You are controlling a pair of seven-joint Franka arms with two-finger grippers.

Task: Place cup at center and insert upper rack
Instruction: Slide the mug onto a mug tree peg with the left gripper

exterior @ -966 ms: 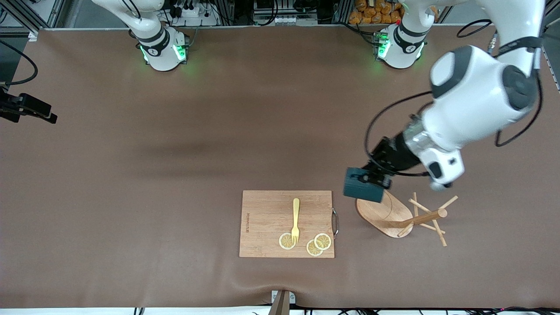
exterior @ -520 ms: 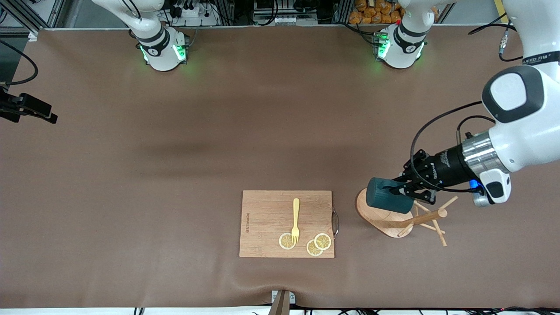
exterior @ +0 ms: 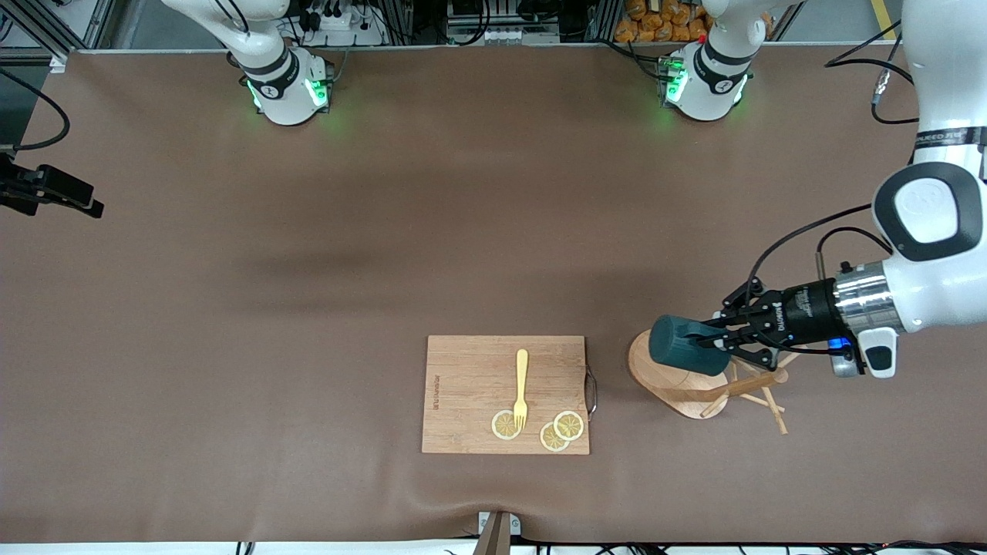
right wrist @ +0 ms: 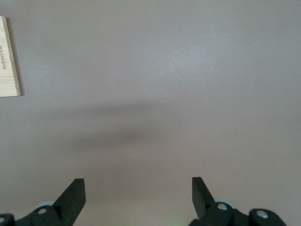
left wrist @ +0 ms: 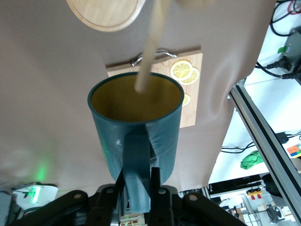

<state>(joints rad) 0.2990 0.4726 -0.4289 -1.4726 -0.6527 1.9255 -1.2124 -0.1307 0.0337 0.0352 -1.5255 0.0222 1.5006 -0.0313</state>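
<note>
Over the upper rack [exterior: 698, 381], at about 4 o'clock on the table, the left gripper [exterior: 721, 344] is clamped on the handle of the cup [exterior: 682, 346], carried on its side with its mouth toward a peg. To do this well, I would line the handle up with a peg before easing in, keeping clear of the other pegs. Waiting above bare table, the right gripper [right wrist: 138, 193] has fingers apart.

Part of the upper rack [exterior: 694, 381] base is covered by the cup [exterior: 682, 346] in the front view. The right gripper [right wrist: 138, 193] is cut off there, its fingertips [right wrist: 75, 190] shown at the left edge and by the right wrist view.
</note>
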